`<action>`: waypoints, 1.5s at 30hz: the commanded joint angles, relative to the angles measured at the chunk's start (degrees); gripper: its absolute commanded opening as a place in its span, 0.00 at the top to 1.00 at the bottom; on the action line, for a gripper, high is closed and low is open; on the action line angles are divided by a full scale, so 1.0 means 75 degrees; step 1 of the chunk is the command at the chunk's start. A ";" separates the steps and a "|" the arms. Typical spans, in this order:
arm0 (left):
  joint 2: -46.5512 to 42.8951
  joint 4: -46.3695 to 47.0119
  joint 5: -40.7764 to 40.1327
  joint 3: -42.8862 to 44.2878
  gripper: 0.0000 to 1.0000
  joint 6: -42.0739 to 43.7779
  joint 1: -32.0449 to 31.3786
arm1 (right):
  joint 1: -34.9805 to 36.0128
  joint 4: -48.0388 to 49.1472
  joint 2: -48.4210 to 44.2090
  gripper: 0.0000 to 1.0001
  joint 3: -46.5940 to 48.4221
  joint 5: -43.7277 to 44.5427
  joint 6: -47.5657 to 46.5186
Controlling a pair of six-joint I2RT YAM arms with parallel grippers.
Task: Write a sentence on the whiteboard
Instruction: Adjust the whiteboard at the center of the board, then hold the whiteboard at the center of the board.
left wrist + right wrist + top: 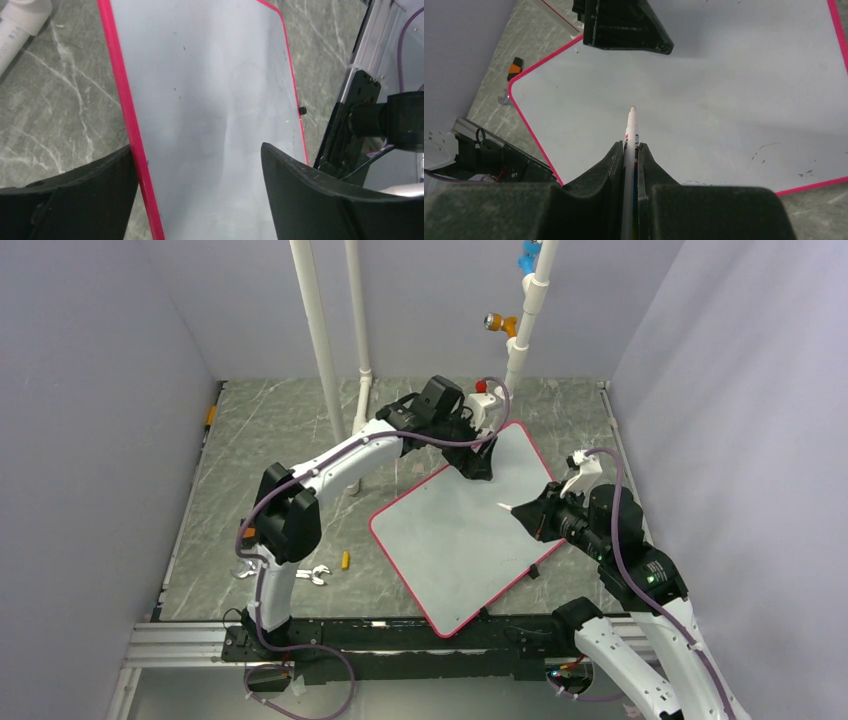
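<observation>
The whiteboard [460, 540] lies flat and slanted on the marble table, pale grey with a red rim. No orange-yellow sentence shows on it, only faint dark specks [764, 150]. My left gripper [477, 465] is open at the board's far corner. In the left wrist view [197, 150] its jaws straddle the red rim [125, 110], empty. My right gripper [530, 515] is shut on a white marker [631, 125]. The marker's tip [503, 506] points over the board's right part. The board fills the right wrist view [724, 75], with the left gripper [624, 30] at the top.
White pipes [318, 340] stand at the back, with an orange valve [497, 322]. A small orange piece [346, 560] and silvery tools [312, 575] lie left of the board. The metal base rail [400, 635] runs along the near edge. Grey walls close both sides.
</observation>
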 commanded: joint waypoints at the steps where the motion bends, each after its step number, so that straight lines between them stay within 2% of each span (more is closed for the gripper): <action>1: -0.1077 -0.0258 -0.0189 -0.0069 0.02 0.0078 -0.0009 | -0.0015 0.0006 0.0010 1.00 0.0422 0.0189 -0.0032; 8: -0.2787 -0.0707 -0.0290 -0.0863 0.01 0.0002 0.0630 | -0.0011 0.0071 0.0039 1.00 0.0459 0.0204 -0.0036; 14: -0.3957 -0.0796 0.0737 -0.2176 0.08 -0.0427 0.2055 | -0.0011 0.0400 0.0087 1.00 0.0325 -0.0150 0.0021; 17: -0.4377 -0.0948 0.1061 -0.2966 0.12 -0.0320 0.2444 | -0.0008 0.0460 0.0200 1.00 0.0368 -0.0361 -0.0090; 22: -0.4907 -0.0900 0.1902 -0.3865 0.09 -0.0152 0.2979 | -0.0007 0.0782 0.0282 1.00 0.0239 -0.0790 -0.0126; 28: -0.5064 -0.0184 0.2046 -0.4770 0.13 -0.0245 0.3374 | -0.0011 0.1092 0.0644 1.00 0.0212 -0.1424 -0.0099; 33: -0.4693 -0.0269 0.2544 -0.4877 0.21 -0.0080 0.3439 | -0.0008 0.1112 0.0815 1.00 0.0277 -0.1612 -0.0157; 41: -0.4259 -0.0113 0.3342 -0.5067 0.24 -0.0076 0.3400 | 0.0001 0.1330 0.0824 1.00 0.0157 -0.1745 -0.0148; 45: -0.4031 -0.0227 0.3360 -0.5032 0.28 0.0030 0.3236 | 0.0003 0.1253 0.0844 1.00 0.0238 -0.1746 -0.0335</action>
